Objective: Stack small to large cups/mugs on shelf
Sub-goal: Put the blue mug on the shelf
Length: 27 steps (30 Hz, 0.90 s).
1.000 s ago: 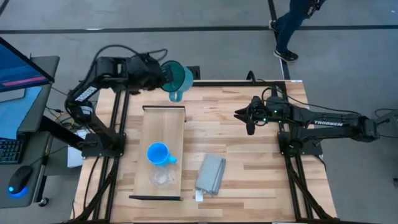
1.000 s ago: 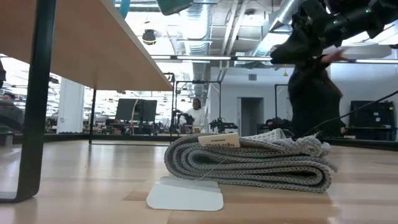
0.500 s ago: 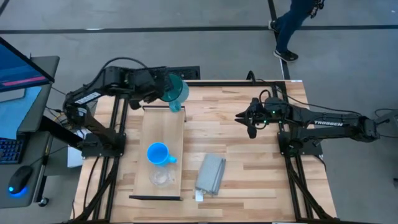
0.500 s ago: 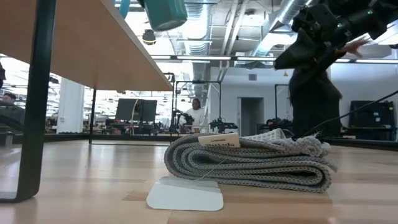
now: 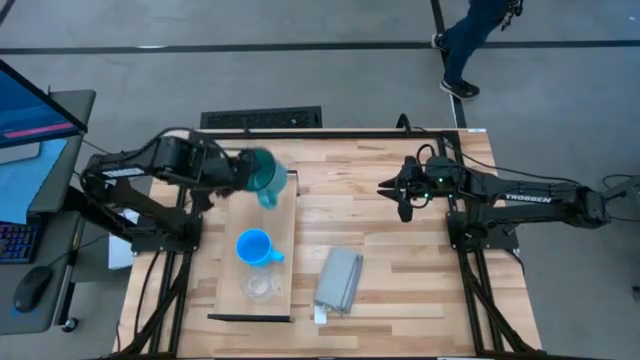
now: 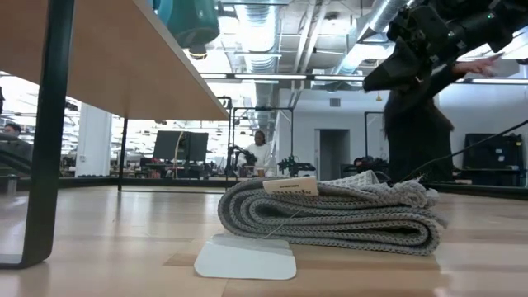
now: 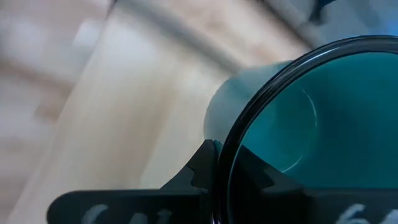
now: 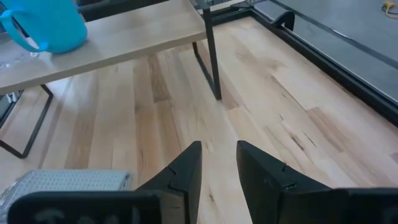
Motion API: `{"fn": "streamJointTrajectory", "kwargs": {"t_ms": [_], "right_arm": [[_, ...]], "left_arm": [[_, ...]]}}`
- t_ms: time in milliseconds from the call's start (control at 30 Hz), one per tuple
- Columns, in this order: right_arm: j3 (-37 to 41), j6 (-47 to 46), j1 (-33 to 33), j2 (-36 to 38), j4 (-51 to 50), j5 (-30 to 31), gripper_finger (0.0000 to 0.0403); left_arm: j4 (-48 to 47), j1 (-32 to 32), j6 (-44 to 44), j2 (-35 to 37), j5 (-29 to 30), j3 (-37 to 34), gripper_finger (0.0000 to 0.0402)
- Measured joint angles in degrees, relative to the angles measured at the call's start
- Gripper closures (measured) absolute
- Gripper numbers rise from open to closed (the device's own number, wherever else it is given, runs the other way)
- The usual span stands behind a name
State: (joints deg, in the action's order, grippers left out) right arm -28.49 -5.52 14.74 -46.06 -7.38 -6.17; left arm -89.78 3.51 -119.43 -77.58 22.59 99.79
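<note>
Teal mug carried over the far end of the shelf

The long pale wood shelf [image 5: 262,215] holds the bright blue handled mug [image 5: 254,247] and, nearest, the small clear cup [image 5: 259,286]. The left gripper [image 5: 240,176], clamped on the large teal handled mug's [image 5: 262,176] rim, holds it tilted; released so, it could topple. The right gripper [image 5: 403,194] waits right, fingers apart.

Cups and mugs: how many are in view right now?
3. The teal mug is held by the left end effector over the shelf's far end; the blue mug stands mid-shelf; the clear cup sits just beyond it, nearer the front end.
</note>
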Motion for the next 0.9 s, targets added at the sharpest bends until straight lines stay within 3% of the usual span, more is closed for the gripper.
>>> {"fn": "streamJointTrajectory", "kwargs": {"t_ms": [100, 267, 600, 900], "right_arm": [[0.0, 0.02, 0.0, 0.0, 0.02, 0.01, 0.028], [0.0, 0.16, 0.0, 0.0, 0.04, 0.0, 0.028], [0.0, 2.58, 0.0, 0.0, 0.04, 0.0, 0.028], [0.0, 2.49, -0.13, 0.0, -0.07, -0.01, 0.028]], "left_arm": [[-0.55, 0.97, -4.5, 0.35, -6.63, -3.19, 0.0391], [-0.27, 2.38, -8.78, 0.31, -12.24, -4.41, 0.0391], [-0.04, 0.16, -8.65, -1.81, -9.68, -4.98, 0.0391], [-0.18, 0.07, -8.78, -3.25, -11.56, -6.59, 0.0391]]}}
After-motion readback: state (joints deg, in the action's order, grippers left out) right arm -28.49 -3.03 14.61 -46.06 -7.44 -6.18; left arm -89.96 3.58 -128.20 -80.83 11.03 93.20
